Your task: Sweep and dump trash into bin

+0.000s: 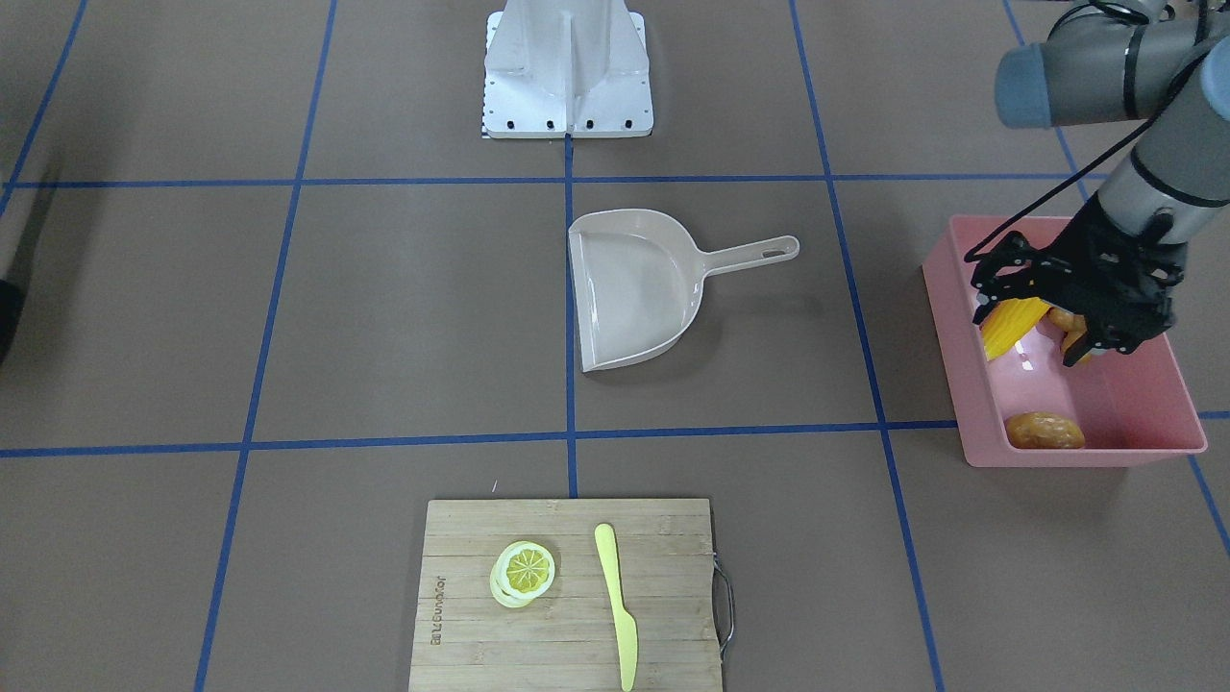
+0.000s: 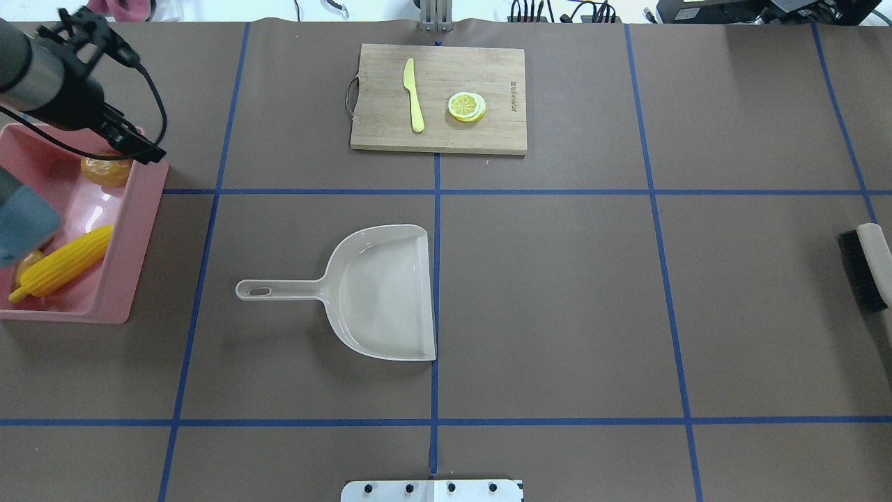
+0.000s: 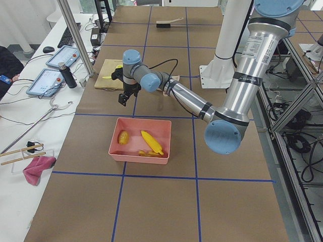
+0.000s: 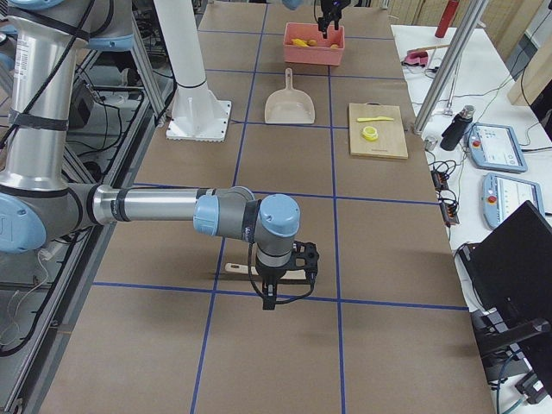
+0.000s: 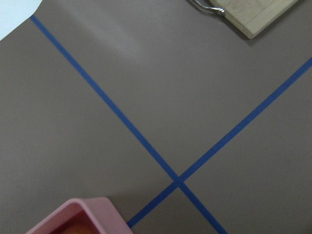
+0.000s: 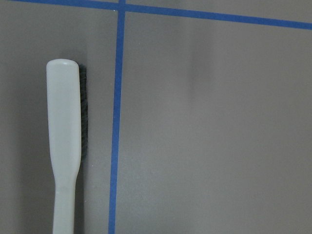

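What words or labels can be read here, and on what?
Board: a brand mark near one short edge, too blurred to read.
Left arm: dark print on its silver tube, too small to read.
Nothing else legible.

One bin [image 2: 136, 236]. One corn [image 2: 63, 261], one potato [image 2: 106, 171], one ginger [image 2: 29, 261]. One dustpan [image 2: 380, 293], brush [image 2: 864, 268], board [image 2: 446, 132], knife [image 2: 414, 94], lemon slice [image 2: 467, 107].

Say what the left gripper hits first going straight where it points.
Likely bare table just outside a corner of the bin; depth is unclear, so the left gripper might clip its rim.
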